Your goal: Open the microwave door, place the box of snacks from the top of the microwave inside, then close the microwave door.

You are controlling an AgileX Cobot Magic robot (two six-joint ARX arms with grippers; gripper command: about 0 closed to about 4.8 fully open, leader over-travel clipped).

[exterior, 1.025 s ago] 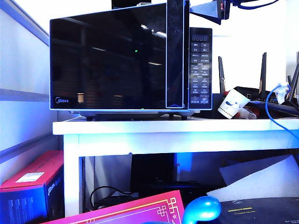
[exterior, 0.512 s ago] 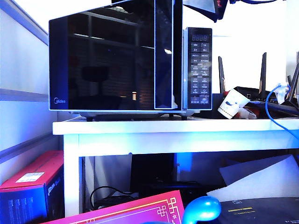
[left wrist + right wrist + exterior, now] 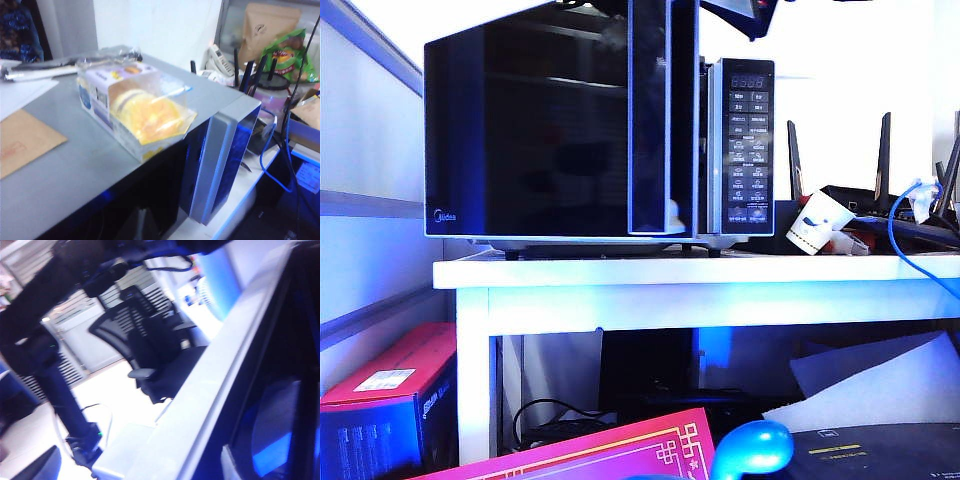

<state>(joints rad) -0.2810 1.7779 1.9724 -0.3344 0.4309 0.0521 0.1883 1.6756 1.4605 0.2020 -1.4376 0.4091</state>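
On top of the microwave (image 3: 75, 165) sits the box of snacks (image 3: 132, 110), ahead of and below our left gripper, which is shut on nothing. Our right gripper (image 3: 745, 12) is at the door's edge, spread wide and apparently against it. We judge the door only part open; we should swing it fully clear without nudging the box off.
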